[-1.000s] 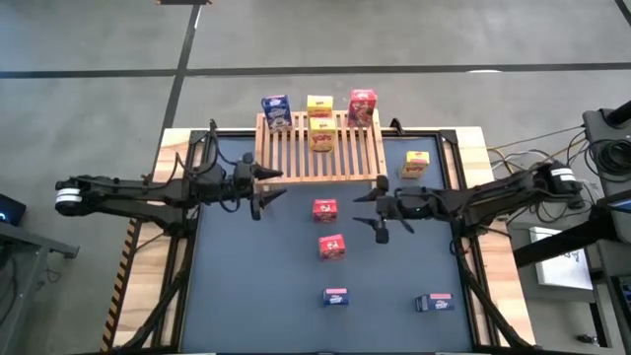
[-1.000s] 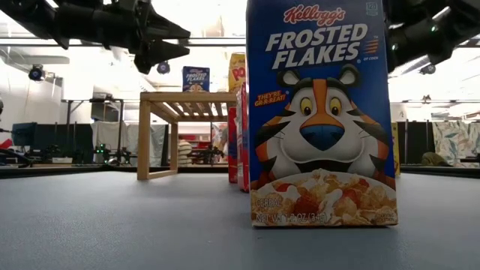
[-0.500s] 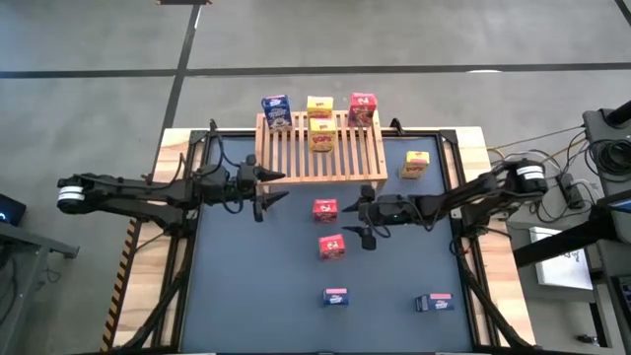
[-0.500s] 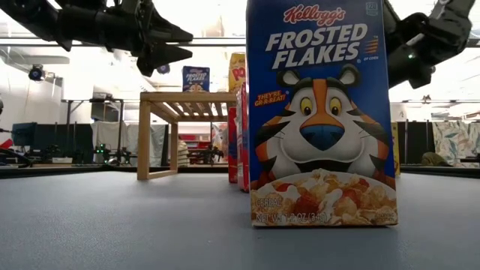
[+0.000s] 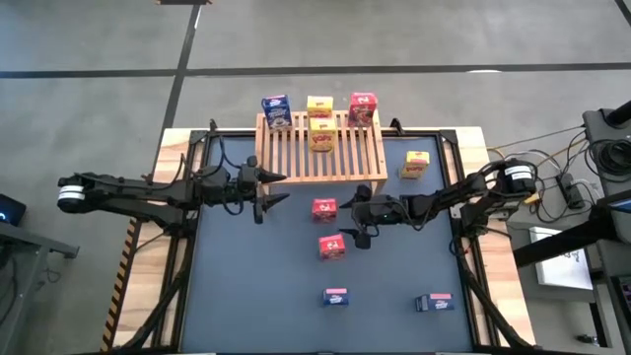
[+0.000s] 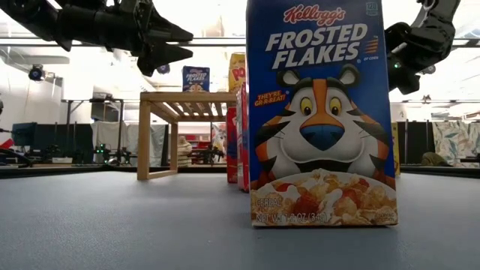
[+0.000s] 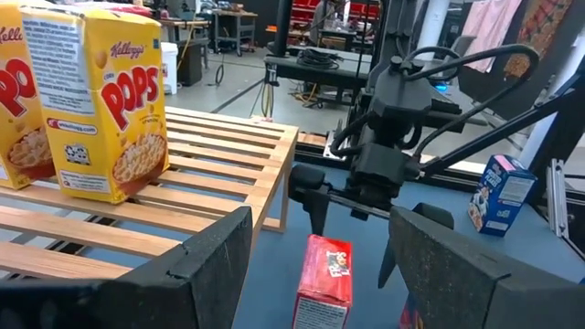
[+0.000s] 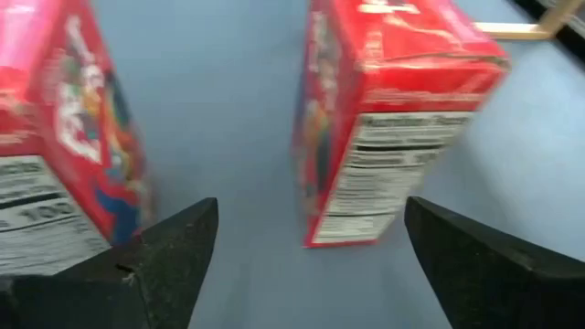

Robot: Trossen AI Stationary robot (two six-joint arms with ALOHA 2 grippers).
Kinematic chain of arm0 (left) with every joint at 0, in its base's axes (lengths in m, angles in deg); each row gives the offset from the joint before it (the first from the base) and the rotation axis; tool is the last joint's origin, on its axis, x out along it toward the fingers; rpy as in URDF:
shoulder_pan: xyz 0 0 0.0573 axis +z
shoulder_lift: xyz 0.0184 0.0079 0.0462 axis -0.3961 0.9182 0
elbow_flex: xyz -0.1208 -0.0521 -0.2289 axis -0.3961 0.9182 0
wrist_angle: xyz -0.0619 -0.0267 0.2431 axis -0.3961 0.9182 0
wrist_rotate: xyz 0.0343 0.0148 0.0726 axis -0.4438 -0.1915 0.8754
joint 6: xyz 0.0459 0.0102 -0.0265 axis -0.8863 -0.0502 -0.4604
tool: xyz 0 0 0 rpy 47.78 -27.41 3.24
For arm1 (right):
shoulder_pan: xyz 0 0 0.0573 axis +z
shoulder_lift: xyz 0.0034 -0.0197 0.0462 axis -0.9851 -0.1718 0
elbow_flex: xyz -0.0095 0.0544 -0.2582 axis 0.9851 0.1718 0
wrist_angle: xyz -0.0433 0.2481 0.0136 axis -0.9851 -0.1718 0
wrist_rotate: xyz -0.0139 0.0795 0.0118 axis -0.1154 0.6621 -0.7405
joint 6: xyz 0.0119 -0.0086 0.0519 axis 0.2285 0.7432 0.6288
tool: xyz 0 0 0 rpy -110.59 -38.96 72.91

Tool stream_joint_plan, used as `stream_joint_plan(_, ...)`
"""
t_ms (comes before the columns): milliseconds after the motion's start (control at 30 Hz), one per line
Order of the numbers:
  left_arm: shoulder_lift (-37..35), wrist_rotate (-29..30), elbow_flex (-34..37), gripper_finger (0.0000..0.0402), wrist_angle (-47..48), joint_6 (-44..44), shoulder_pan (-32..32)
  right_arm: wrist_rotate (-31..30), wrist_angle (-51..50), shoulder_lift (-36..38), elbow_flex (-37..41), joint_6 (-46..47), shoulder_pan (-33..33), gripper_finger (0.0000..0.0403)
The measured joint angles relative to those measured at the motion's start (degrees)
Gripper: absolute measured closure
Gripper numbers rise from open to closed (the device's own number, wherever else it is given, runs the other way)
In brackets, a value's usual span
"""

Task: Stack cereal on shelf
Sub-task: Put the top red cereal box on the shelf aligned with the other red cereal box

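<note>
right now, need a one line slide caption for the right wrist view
Open right gripper facing two small red cardboard cereal boxes standing on the dark table mat.

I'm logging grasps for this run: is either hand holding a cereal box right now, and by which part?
Nothing is held. The right hand is open, hovering beside the two red boxes on the table. The left hand is empty near the rack.

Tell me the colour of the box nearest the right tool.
Red box, seen best in the right wrist view.
</note>
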Motion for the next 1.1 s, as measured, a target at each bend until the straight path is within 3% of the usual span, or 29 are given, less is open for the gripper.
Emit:
stream_joint_plan(167,0.0,0.0,0.0,0.0159,0.0,-0.2,0.0,-4.7,0.6,0.1,0.0,-1.2,-0.3,0.0049)
stream_joint_plan(567,0.0,0.0,0.0,0.0159,0.2,-0.3,0.0,-0.4,5.7,0.1,0.0,-0.3,-3.8,0.005)
stream_joint_plan(1100,0.0,-0.3,0.0,0.0159,1.1,-0.3,0.0,0.9,5.3,0.0,0.3,2.4,-3.1,0.005)
